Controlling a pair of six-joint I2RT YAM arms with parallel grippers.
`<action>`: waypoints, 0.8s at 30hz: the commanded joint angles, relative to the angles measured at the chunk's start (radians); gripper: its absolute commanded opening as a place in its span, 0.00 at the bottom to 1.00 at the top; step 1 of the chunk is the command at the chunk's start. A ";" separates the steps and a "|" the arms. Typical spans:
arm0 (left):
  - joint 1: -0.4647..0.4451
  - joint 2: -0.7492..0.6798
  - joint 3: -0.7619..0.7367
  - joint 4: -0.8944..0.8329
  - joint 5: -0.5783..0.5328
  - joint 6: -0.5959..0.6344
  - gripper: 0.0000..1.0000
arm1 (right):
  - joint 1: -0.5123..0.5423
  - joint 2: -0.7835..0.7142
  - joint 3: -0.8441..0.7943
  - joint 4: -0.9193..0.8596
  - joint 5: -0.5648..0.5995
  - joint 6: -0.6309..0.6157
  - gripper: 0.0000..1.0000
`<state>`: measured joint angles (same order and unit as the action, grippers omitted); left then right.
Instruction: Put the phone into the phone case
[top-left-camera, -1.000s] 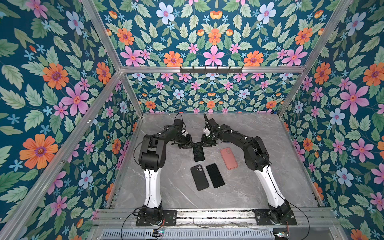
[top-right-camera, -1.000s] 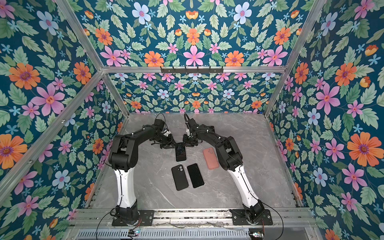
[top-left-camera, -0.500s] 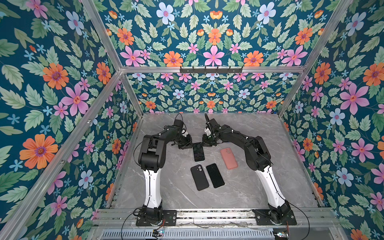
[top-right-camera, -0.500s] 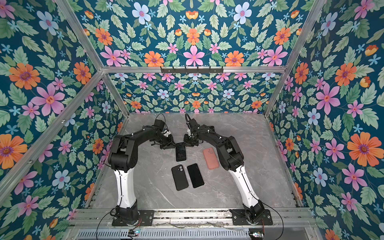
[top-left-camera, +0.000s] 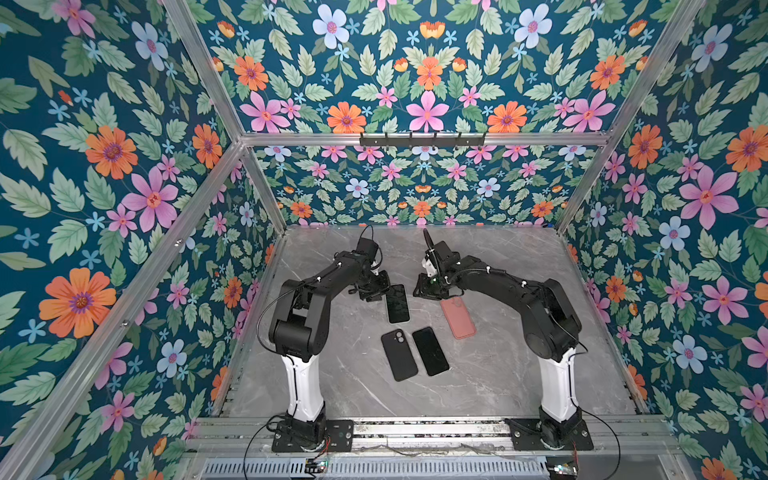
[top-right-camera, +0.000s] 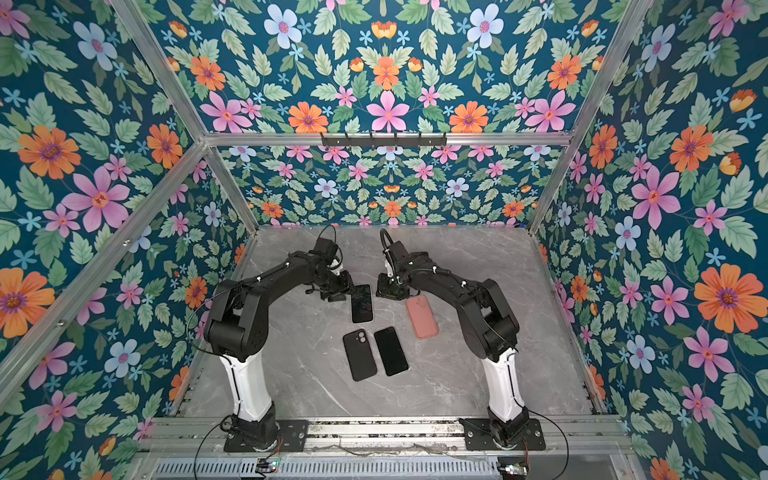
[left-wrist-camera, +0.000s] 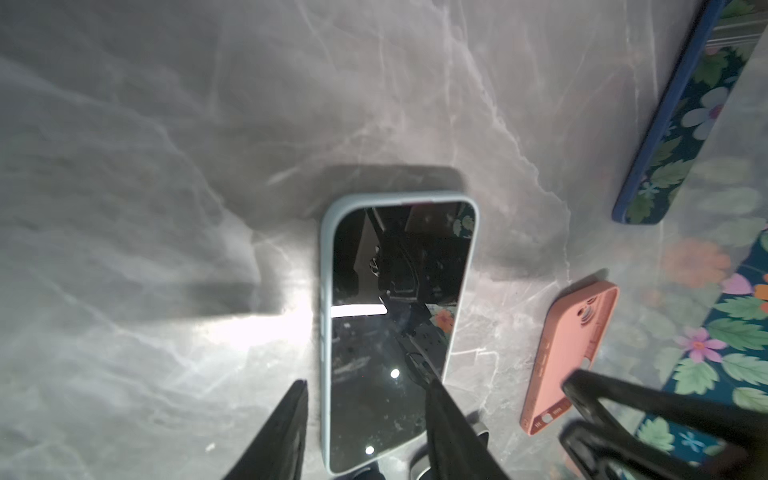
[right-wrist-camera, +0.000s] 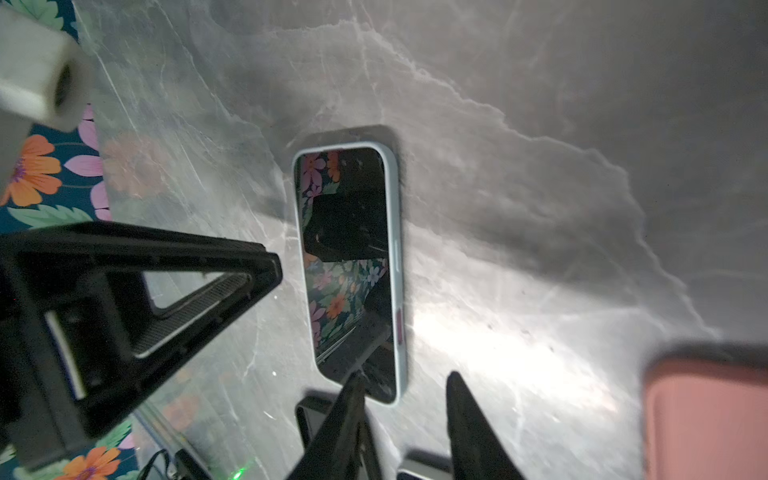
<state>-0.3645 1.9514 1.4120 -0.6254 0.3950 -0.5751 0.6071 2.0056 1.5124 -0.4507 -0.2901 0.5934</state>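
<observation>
The phone (top-left-camera: 397, 303) lies flat on the table, screen up, seated in a pale blue phone case whose rim (left-wrist-camera: 326, 291) frames the dark glass (right-wrist-camera: 349, 266). My left gripper (top-left-camera: 376, 291) hovers at the phone's far end on its left, open. In the left wrist view this gripper (left-wrist-camera: 370, 415) straddles the phone's near end without pinching it. My right gripper (top-left-camera: 426, 289) is just right of that same end, also open. In the right wrist view this gripper (right-wrist-camera: 405, 399) has the phone's near corner just ahead of it, with nothing held.
A salmon-pink case (top-left-camera: 458, 318) lies right of the phone, close under the right arm. Nearer the front lie a black case with a camera cut-out (top-left-camera: 399, 355) and a black phone (top-left-camera: 430, 351), side by side. Floral walls enclose the grey marble table (top-left-camera: 519, 374).
Both grippers have opened and drawn a little apart from the phone's far end, where they were nearly closed before. The phone in its pale blue case has stayed flat in place.
</observation>
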 joint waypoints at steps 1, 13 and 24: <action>-0.031 -0.012 -0.007 -0.022 -0.090 -0.038 0.57 | 0.023 -0.104 -0.114 0.057 0.111 -0.045 0.40; -0.135 0.046 0.093 -0.102 -0.226 -0.090 0.78 | 0.093 -0.320 -0.400 0.063 0.385 -0.127 0.85; -0.166 0.142 0.205 -0.248 -0.318 -0.139 0.94 | 0.094 -0.330 -0.433 0.058 0.436 -0.137 0.99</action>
<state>-0.5179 2.0697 1.5845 -0.7784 0.1276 -0.7029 0.7002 1.6741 1.0775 -0.3981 0.1165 0.4660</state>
